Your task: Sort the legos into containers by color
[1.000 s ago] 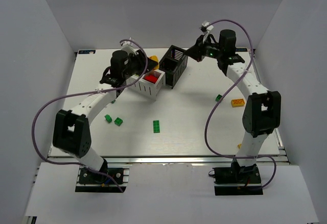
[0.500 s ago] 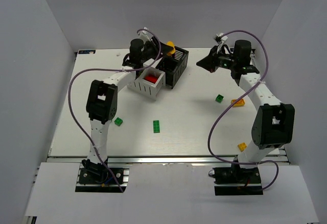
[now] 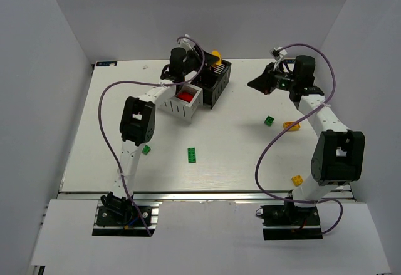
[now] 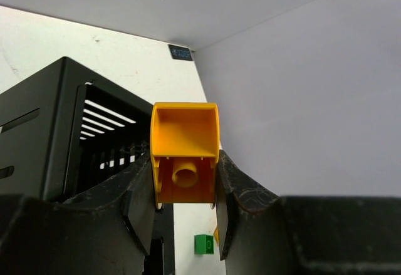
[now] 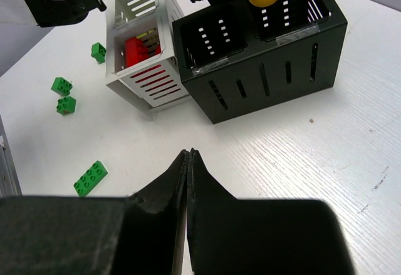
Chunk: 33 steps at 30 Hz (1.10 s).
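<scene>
The left gripper [image 4: 185,184] is clenching an orange-yellow hollow plastic brick [image 4: 185,138]. Both fingers [image 4: 139,193] are pressing on its side walls, and its open underside with the round inner tube is facing the wrist camera. The gripper is holding the brick in the air at the far edge of the black slatted open-top box [image 3: 212,84], whose dark wall and slots are showing just below and to the left in the wrist view. From above, the left arm is stretching far out over the white table [image 3: 238,156]. Whether the brick is hanging over a compartment or just past the back rim, the views are not settling.

Just beside the black box, the white slatted box [image 3: 178,104] is sitting with red bricks [image 3: 185,97] lying in its right-hand compartment as seen from overhead.

The right gripper [image 5: 188,159] is pinching its fingers tight together with nothing between them. It is hanging above the table and pointing toward the two boxes.

Loose pieces are lying well apart on the table:
- a long dark green brick [image 3: 192,155] near the middle
- a small lime green brick [image 3: 146,150] by the left arm
- a small green brick [image 3: 269,121] with an orange-yellow flat brick [image 3: 291,125] near it, by the right arm
- a small orange-yellow brick [image 3: 297,179] toward the near right edge
</scene>
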Each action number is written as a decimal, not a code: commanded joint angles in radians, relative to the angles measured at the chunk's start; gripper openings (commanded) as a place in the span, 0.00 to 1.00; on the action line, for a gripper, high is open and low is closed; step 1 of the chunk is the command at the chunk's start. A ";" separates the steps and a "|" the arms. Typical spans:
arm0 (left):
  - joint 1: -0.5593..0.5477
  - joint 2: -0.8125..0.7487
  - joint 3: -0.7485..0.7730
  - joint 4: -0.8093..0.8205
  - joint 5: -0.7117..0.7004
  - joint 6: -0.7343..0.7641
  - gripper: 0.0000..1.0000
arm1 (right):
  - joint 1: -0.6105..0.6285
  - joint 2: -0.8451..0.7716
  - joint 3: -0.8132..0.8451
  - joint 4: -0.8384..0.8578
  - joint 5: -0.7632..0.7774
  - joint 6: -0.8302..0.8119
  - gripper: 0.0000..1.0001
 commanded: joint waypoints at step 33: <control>0.008 -0.579 -0.403 -0.300 -0.317 0.450 0.37 | -0.039 -0.064 0.022 -0.485 0.309 -0.864 0.88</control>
